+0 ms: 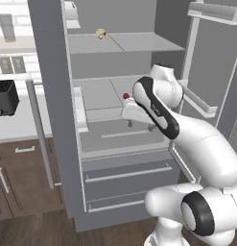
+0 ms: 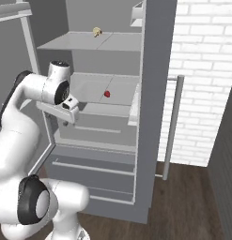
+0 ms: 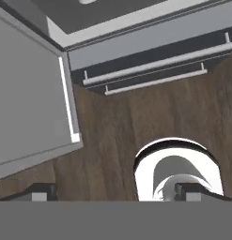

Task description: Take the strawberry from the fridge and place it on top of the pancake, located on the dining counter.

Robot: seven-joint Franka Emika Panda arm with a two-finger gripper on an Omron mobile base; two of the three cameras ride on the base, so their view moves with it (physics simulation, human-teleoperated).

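You face a tall fridge (image 1: 50,120) with a matt grey, smooth skin; its long bar handle (image 2: 171,126) at your 2 o'clock looks like brushed silver metal. The pale grey shelves (image 1: 120,43) inside look like smooth, dull plastic. The tiny red strawberry (image 2: 107,93) at 12 o'clock has a plain, even sheen. The dark brown plank floor (image 3: 117,122) shows wood grain. The white brick wall (image 2: 202,70) at 3 o'clock looks rough and matt.

Fridge (image 1: 53,120) standing with both doors open, strawberry (image 1: 126,96) sitting on its middle shelf, mushroom-like item (image 1: 100,33) resting on the shelf above, gripper (image 1: 139,126) hanging before the strawberry, two drawers (image 1: 127,174) lying beneath.
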